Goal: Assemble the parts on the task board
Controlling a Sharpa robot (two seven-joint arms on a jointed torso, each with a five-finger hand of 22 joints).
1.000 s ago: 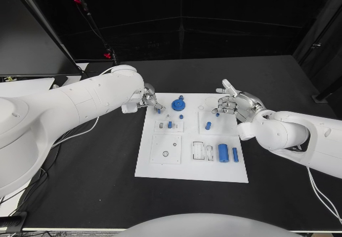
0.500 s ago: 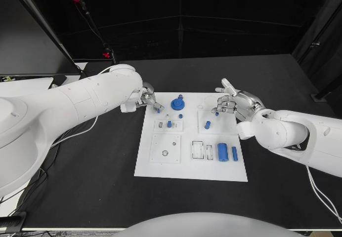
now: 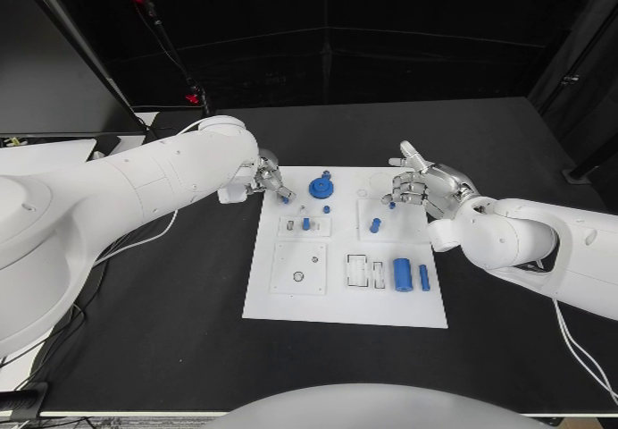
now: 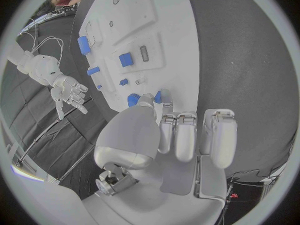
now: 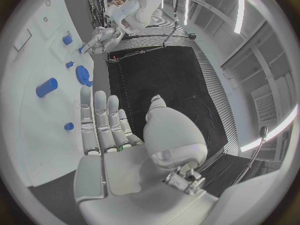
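Left hand (image 4: pixel 164 135) pinches a blue part (image 4: pixel 158 97), seen from its wrist.

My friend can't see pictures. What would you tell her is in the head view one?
Two white robot arms reach over a white task board on a black table, with small blue parts on it. The left hand is at the board's far left corner by a small blue piece; the right hand hovers at the far right, fingers spread. A round blue knob stands between them.
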